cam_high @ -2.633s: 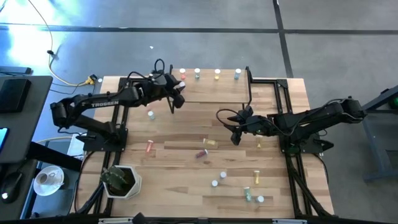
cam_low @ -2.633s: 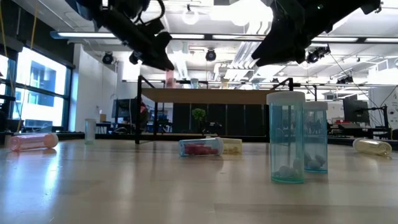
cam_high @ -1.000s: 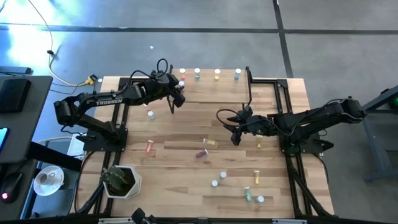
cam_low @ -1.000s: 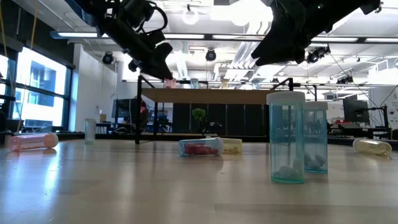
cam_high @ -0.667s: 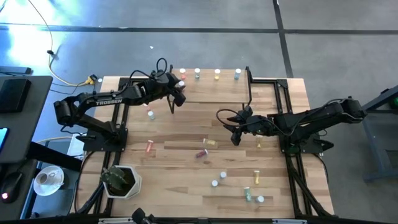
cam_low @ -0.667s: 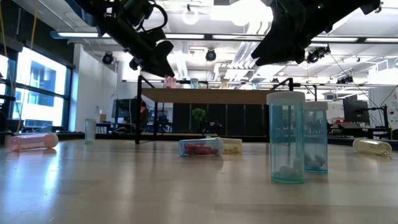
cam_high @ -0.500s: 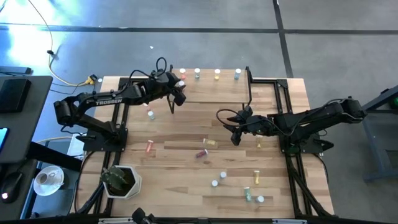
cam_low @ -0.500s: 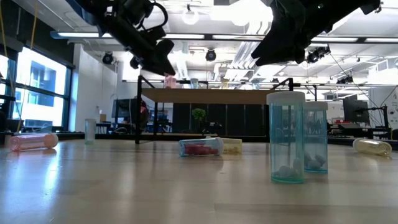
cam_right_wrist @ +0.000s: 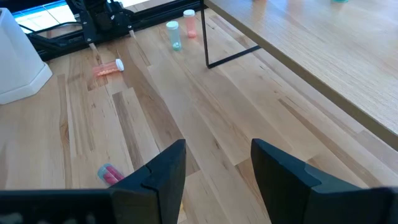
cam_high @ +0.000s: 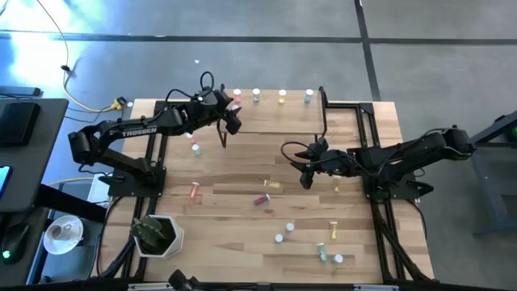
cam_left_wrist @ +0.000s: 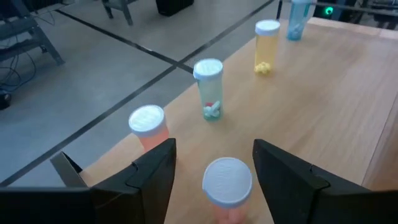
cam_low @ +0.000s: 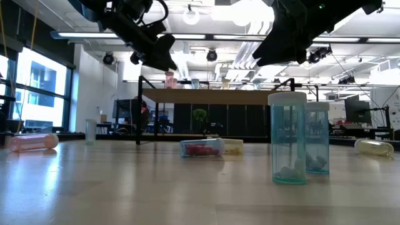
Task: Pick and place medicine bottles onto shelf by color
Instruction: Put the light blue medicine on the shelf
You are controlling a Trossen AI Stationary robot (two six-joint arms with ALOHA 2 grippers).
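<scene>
Pink bottle (cam_left_wrist: 227, 190) stands on the shelf (cam_left_wrist: 323, 112) between your left gripper's (cam_left_wrist: 214, 171) released jaws, beside another pink one (cam_left_wrist: 148, 126); lift straight, don't clip it. Right gripper (cam_right_wrist: 217, 168) waits open, empty.

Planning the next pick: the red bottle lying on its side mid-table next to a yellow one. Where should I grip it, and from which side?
Take the red bottle across the middle of its body, coming straight down from above. It lies flat, so its round sides are exposed, but the yellow bottle lies close, so set the fingers clear of that side. The open right gripper hovers nearest.
</scene>
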